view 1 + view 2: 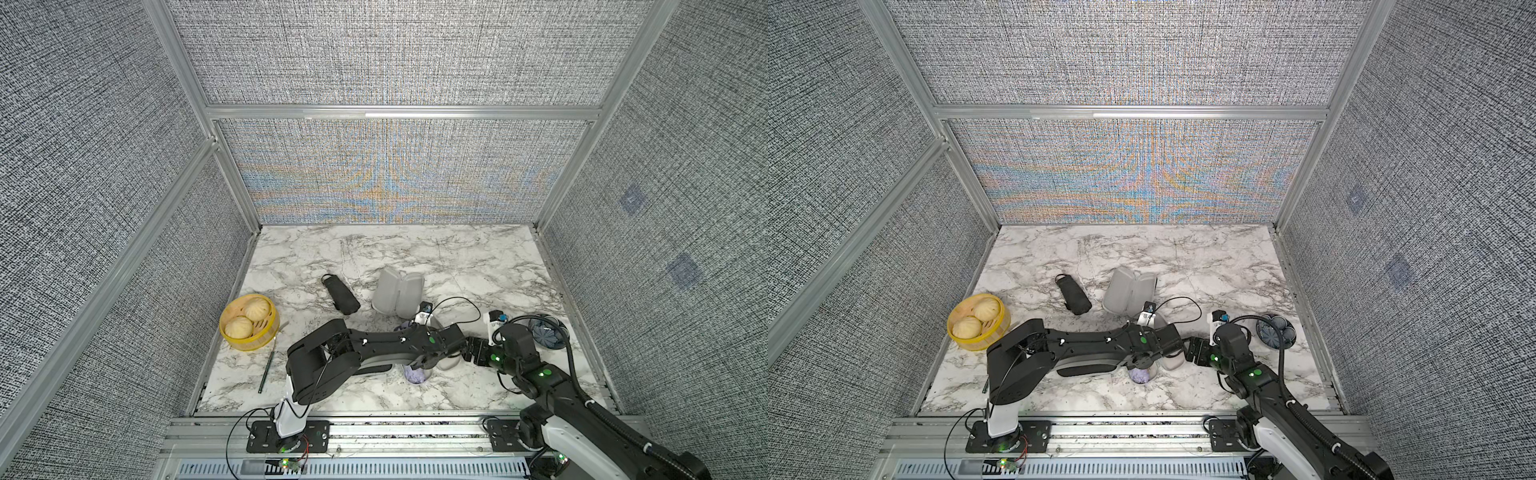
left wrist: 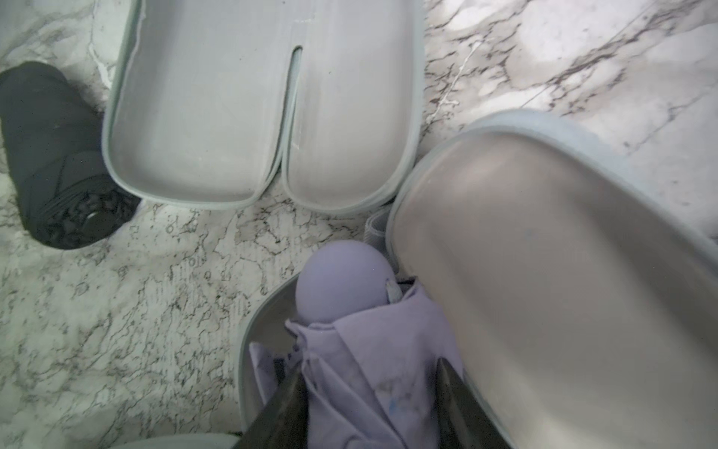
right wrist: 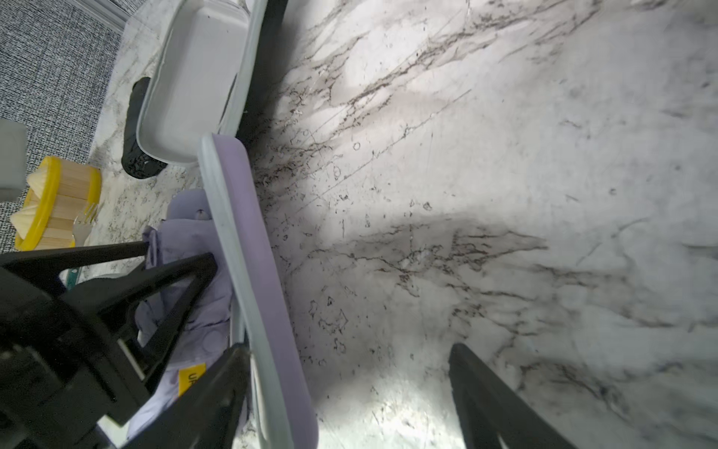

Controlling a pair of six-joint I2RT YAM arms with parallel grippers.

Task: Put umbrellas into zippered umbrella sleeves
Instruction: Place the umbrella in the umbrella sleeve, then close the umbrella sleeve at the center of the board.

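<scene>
Marble counter (image 1: pixel 457 257) below; the left tool (image 2: pixel 371 369), clamped on the lavender umbrella (image 2: pixel 349 334), should tuck all fabric inside the rim of the lavender sleeve (image 2: pixel 544 272) before release, or the zip may snag. The umbrella lies in that sleeve's lower half, knob at its rounded end; the right tool (image 3: pixel 349 348), jaws apart, straddles the raised half.

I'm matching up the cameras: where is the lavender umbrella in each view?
Top view: lavender umbrella pokes out under the left arm, front centre.
Top view: same spot.
Left wrist: lower middle, in the left gripper.
Right wrist: left of middle, beside the lavender sleeve.
Shared landmark: black umbrella.
</scene>
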